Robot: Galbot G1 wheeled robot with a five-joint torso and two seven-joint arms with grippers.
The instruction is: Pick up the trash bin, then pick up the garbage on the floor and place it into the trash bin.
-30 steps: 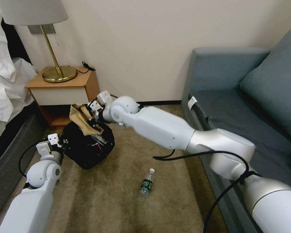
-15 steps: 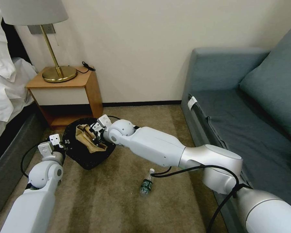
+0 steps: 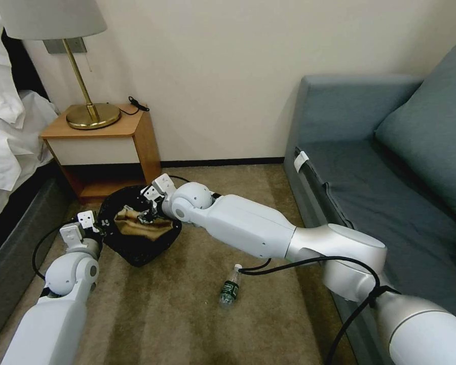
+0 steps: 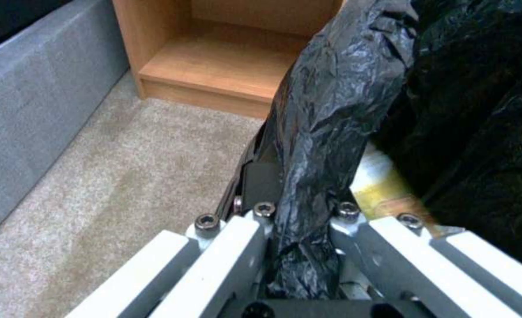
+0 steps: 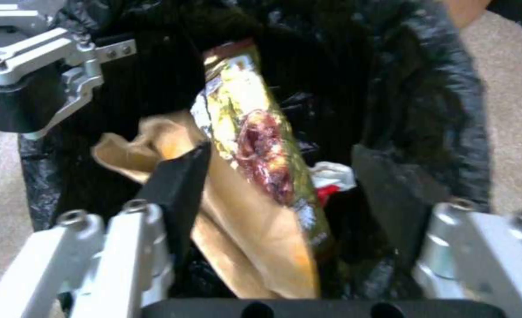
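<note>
The trash bin, lined with a crinkled black bag, is held tilted off the carpet before the nightstand. My left gripper is shut on its bag-covered rim. My right gripper hangs open just over the bin's mouth, its fingers spread on either side of the garbage inside. A crumpled tan paper bag, a long brown-gold bar wrapper and a red-and-white wrapper lie in the bin. A small clear bottle with a green label lies on the carpet to the bin's right.
A wooden nightstand with a brass lamp stands behind the bin. A white-sheeted bed lies to the left, and a blue-grey sofa to the right. Open carpet lies around the bottle.
My right gripper came down from above the bin with the tan paper bag, lowered it into the bin and opened; the bag now lies inside. The left gripper kept still.
</note>
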